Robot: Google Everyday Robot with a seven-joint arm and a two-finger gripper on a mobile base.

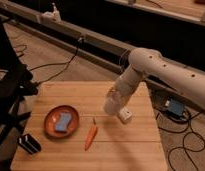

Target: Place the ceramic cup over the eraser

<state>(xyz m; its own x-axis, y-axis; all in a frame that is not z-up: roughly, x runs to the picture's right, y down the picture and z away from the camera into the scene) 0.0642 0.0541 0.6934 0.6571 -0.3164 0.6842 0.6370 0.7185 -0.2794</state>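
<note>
A white ceramic cup [111, 107] hangs above the middle right of the wooden table [71, 92]. My gripper [115, 97] is shut on it, at the end of the white arm that reaches in from the right. The eraser [29, 144], a small dark block, lies at the table's front left corner, far to the left of the cup and lower in the view. The cup is apart from it.
An orange plate [50, 121] with a blue sponge pad [63, 121] sits left of centre. A carrot [91, 136] lies in front of the cup. A whitish oblong thing [125, 115] lies just right of the cup. Cables run over the floor behind and to the right.
</note>
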